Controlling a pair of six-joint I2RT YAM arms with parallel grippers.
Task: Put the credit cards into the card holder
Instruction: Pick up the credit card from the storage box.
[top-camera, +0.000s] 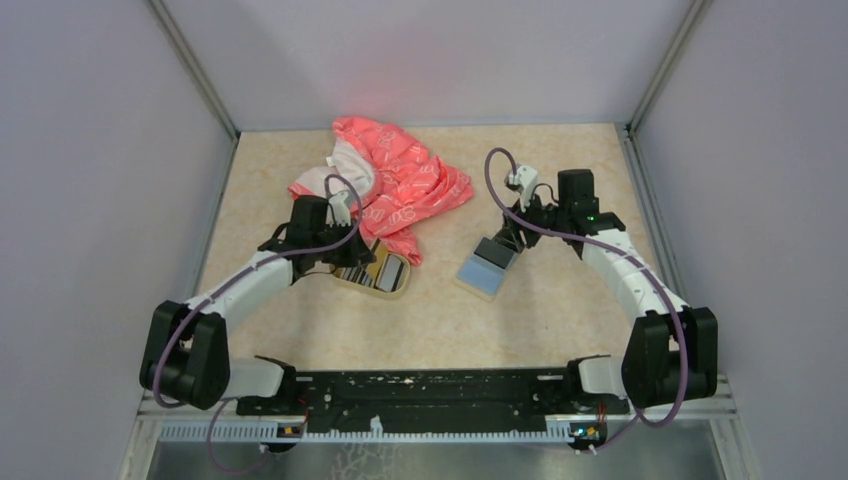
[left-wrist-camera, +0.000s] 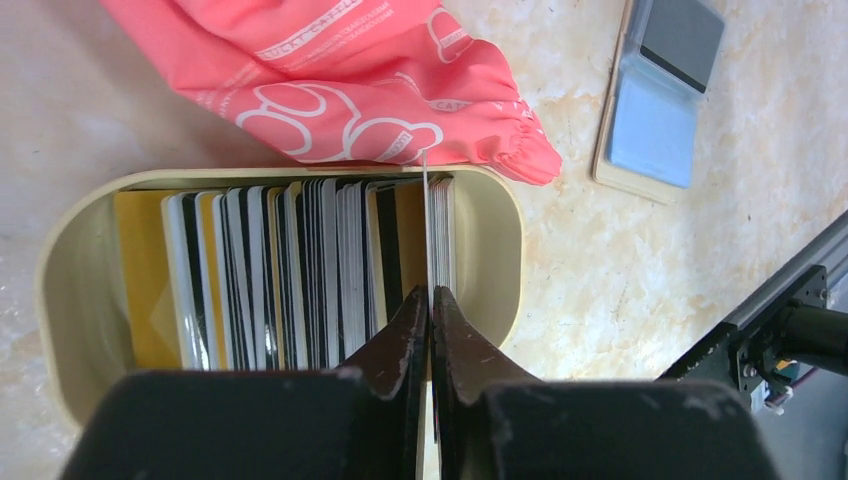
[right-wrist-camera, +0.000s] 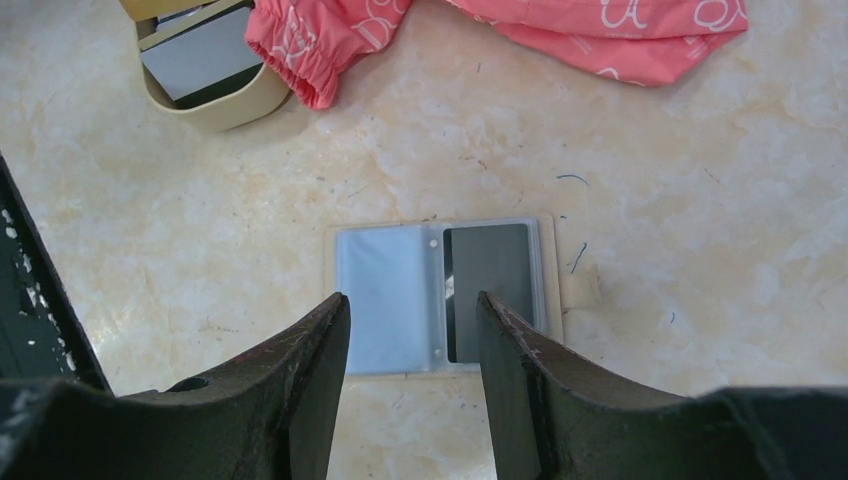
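Several credit cards (left-wrist-camera: 290, 270) stand on edge, packed in an oval cream dish (left-wrist-camera: 495, 250). My left gripper (left-wrist-camera: 430, 295) is shut on the near edge of one thin card (left-wrist-camera: 425, 220) at the right end of the stack; this card stands a little higher than its neighbours. The card holder (right-wrist-camera: 385, 280) lies open on the table, blue-grey lining up, with a dark card (right-wrist-camera: 490, 280) in its right pocket. My right gripper (right-wrist-camera: 412, 300) hovers part open well above its far right end, holding nothing. From the top, the dish (top-camera: 385, 275) is left of the holder (top-camera: 487, 268).
A pink-red patterned cloth (top-camera: 400, 180) lies bunched behind the dish, its hem touching the dish's far rim (left-wrist-camera: 400, 165). The black base rail (top-camera: 430, 390) runs along the near edge. Grey walls close in the table on three sides.
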